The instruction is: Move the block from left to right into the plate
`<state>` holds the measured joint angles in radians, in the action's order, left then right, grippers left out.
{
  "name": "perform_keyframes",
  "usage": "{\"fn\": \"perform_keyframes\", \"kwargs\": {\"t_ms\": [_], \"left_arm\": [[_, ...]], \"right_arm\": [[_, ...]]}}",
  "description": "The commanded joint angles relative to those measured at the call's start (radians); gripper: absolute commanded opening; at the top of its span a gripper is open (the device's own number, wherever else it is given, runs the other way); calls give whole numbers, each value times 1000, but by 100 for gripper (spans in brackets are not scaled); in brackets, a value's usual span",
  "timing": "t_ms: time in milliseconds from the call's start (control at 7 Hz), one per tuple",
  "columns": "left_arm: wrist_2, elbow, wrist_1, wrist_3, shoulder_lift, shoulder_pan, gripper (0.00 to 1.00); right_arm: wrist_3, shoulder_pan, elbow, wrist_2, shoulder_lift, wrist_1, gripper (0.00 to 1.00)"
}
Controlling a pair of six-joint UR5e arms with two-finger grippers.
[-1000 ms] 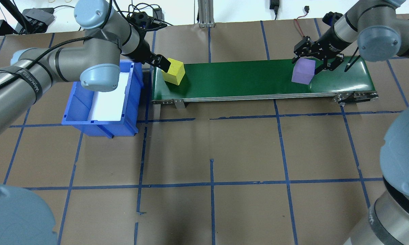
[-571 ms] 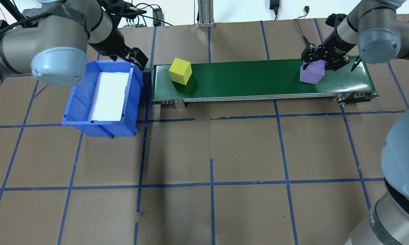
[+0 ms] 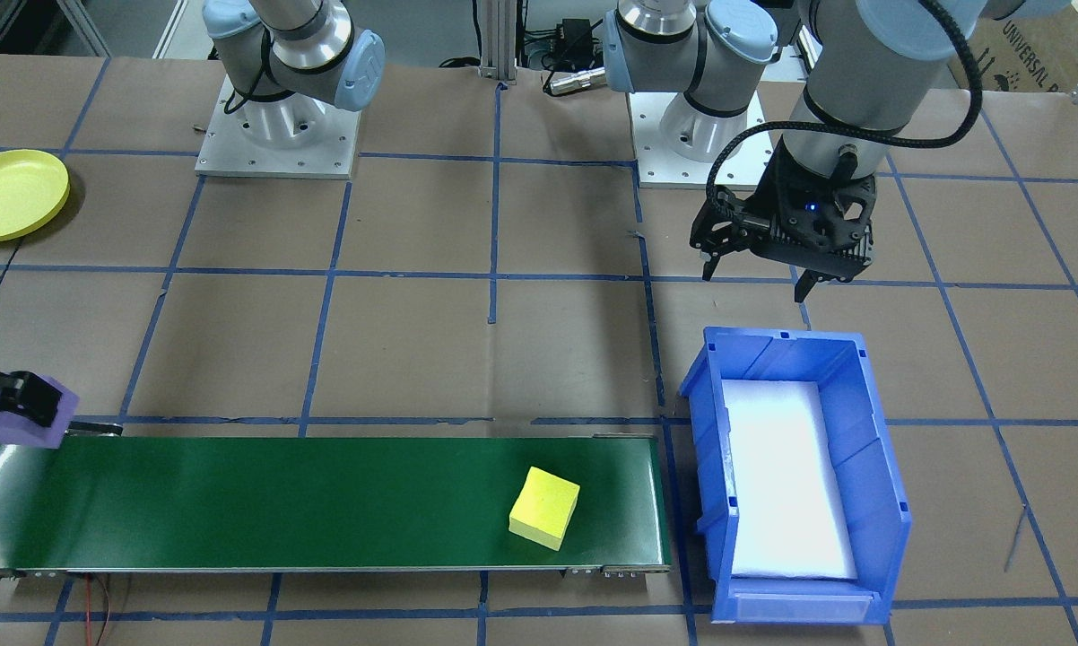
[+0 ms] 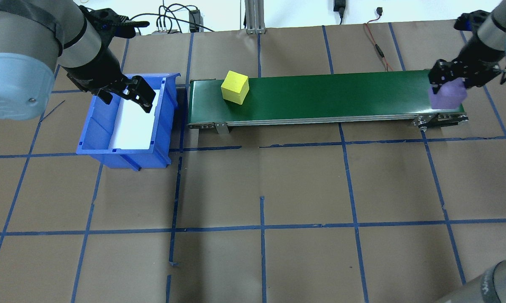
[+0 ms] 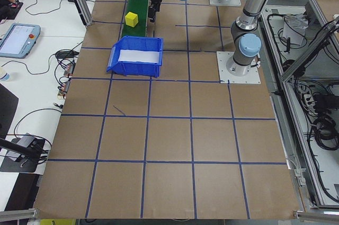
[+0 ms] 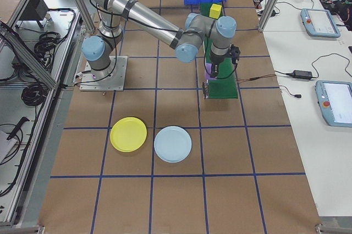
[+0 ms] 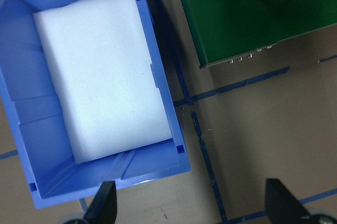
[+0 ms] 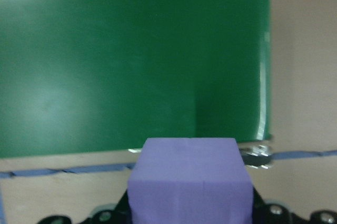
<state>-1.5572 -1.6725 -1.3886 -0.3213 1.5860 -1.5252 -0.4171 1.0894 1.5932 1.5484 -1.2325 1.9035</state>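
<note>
Purple block: the purple foam cube (image 4: 446,97) sits clamped in my right gripper (image 4: 448,82), above the right end of the green conveyor belt (image 4: 328,94).
Yellow block: the yellow foam cube (image 4: 235,87) rests on the belt's left end, well apart from my left gripper (image 4: 124,94).
Left gripper: fingers spread, empty, over the blue plastic bin (image 4: 164,126).
Counts: two blocks, one bin, two plates.
Plates: only the right-side view shows both, the round yellow plate (image 6: 128,134) beside the pale blue round plate (image 6: 172,143).
</note>
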Motion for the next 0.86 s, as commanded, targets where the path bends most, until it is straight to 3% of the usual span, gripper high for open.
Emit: {"fn": "perform_keyframes", "kwargs": {"t_ms": [0, 143, 286, 714], "left_arm": [[3, -1, 2, 2, -4, 0, 100], [2, -1, 0, 5, -4, 0, 100], [2, -3, 0, 5, -6, 0, 100], [-1, -3, 0, 1, -9, 4, 100]], "right_arm": [[-312, -248, 56, 30, -18, -4, 25], [-419, -358, 92, 41, -18, -3, 25], [-443, -429, 129, 47, -12, 64, 25], [-462, -489, 160, 122, 33, 123, 31]]}}
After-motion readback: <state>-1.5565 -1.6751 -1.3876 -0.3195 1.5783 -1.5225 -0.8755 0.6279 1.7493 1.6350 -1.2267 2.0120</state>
